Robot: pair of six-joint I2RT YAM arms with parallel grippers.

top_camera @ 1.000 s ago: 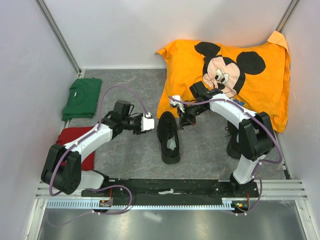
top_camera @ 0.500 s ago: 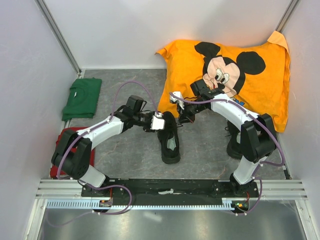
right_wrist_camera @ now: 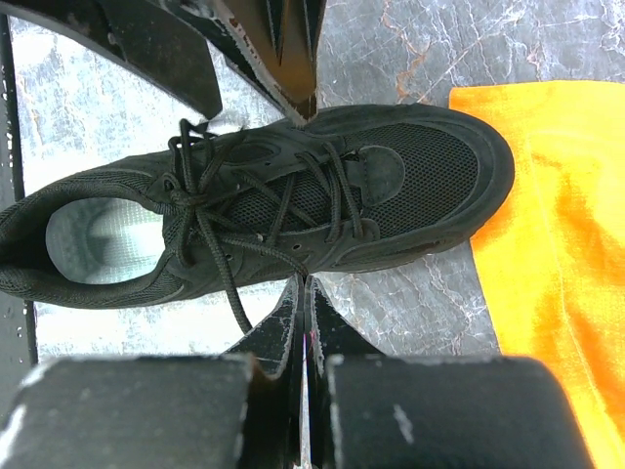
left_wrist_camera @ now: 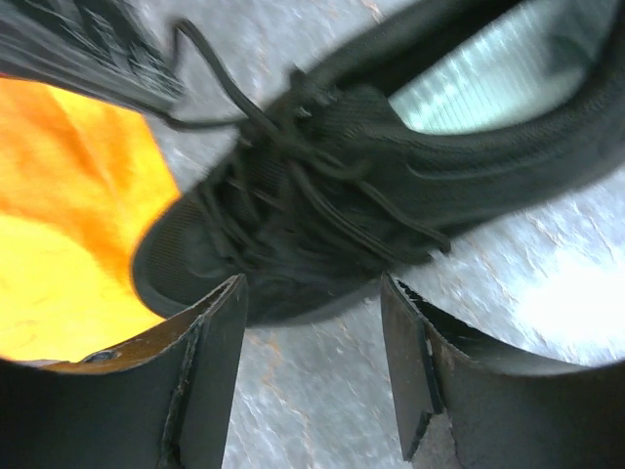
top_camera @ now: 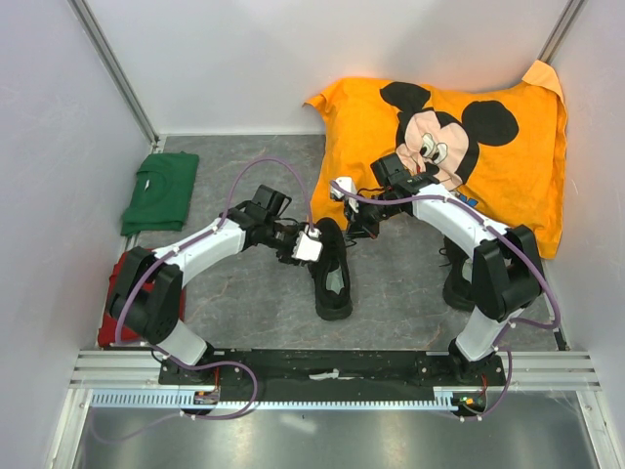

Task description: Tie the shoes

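One black shoe point(top_camera: 332, 278) lies on the grey floor in the middle, toe pointing away, with its pale insole showing. Its laces are loose. The other shoe point(top_camera: 455, 283) stands at the right, partly hidden behind my right arm. My left gripper point(top_camera: 312, 244) is open at the left side of the middle shoe's toe. In the left wrist view the shoe point(left_wrist_camera: 371, 176) lies just beyond the open gripper point(left_wrist_camera: 312, 337). My right gripper point(top_camera: 353, 232) is on the shoe's right side. In the right wrist view it point(right_wrist_camera: 306, 293) is shut on a lace point(right_wrist_camera: 283, 256) coming from the shoe point(right_wrist_camera: 391, 186).
An orange Mickey Mouse cloth point(top_camera: 459, 147) covers the back right, its edge close to the shoe's toe. A folded green garment point(top_camera: 161, 191) lies at the back left. A red cloth point(top_camera: 146, 266) lies under my left arm. White walls close in the sides.
My left arm has swung right, bringing its open gripper from the bare floor to the shoe's left side. My right gripper has stayed shut at the shoe's right side.
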